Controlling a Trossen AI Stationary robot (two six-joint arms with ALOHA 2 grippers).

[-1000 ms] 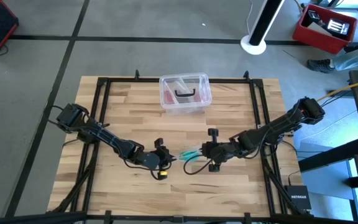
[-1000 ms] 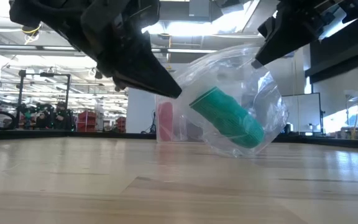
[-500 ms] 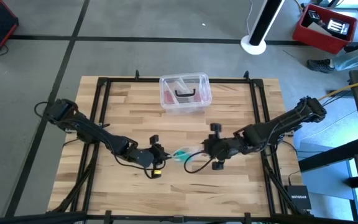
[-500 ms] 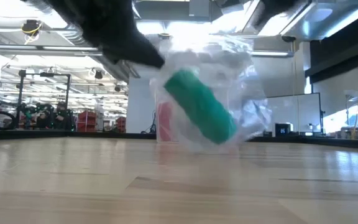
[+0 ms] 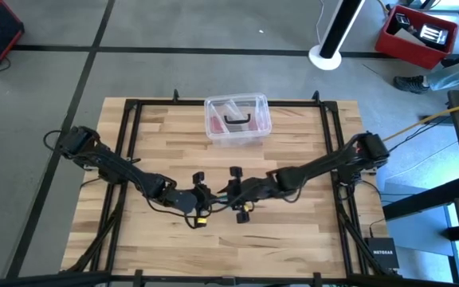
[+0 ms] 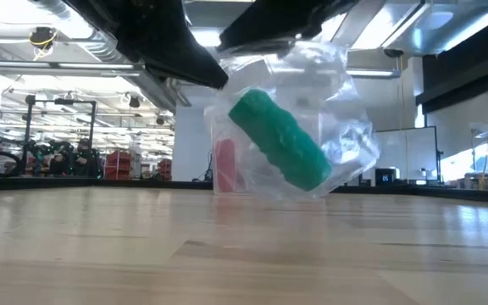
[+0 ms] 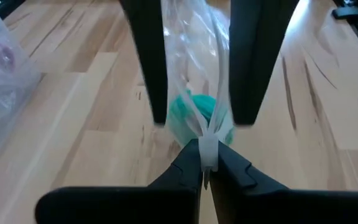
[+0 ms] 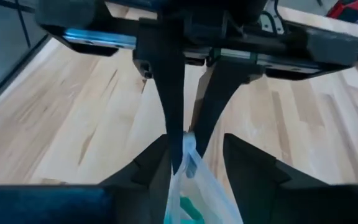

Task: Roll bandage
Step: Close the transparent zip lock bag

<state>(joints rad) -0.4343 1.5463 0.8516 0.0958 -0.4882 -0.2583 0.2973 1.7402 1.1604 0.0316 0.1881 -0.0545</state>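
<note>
The bandage [image 6: 278, 140] is a compact teal-green roll inside a clear plastic bag [image 6: 337, 110]; it also shows in the left wrist view [image 7: 191, 115]. My left gripper [image 7: 204, 163] is shut on the bag's gathered top, near the table's middle [image 5: 212, 197]. My right gripper [image 8: 194, 163] is open and faces the left one closely [image 5: 225, 195]. Its fingers [image 7: 151, 62] stand on either side of the bag's upper part; whether they touch the plastic cannot be told. My left gripper pinches the bag's gathered top edge [image 7: 207, 148] between its two fingertips, several layers bunched together. The fingers slant downward from the table's left side. The bag hangs below them with the roll tilted inside; whether its bottom [image 6: 312, 195] touches the table cannot be told.
A clear plastic box [image 5: 237, 119] with pinkish contents stands at the table's far middle, behind the bag in the low view [image 6: 227, 165]. Bare wood [image 5: 293, 239] lies on the near side and to both sides of the grippers. A black frame [image 5: 126, 143] borders the table.
My right gripper has left the bag's right side and gone toward the table's left, close up to the left gripper. My left gripper has risen a little with the bag. The bag, earlier spread between both grippers, now hangs from the left one, with the roll higher and farther left.
</note>
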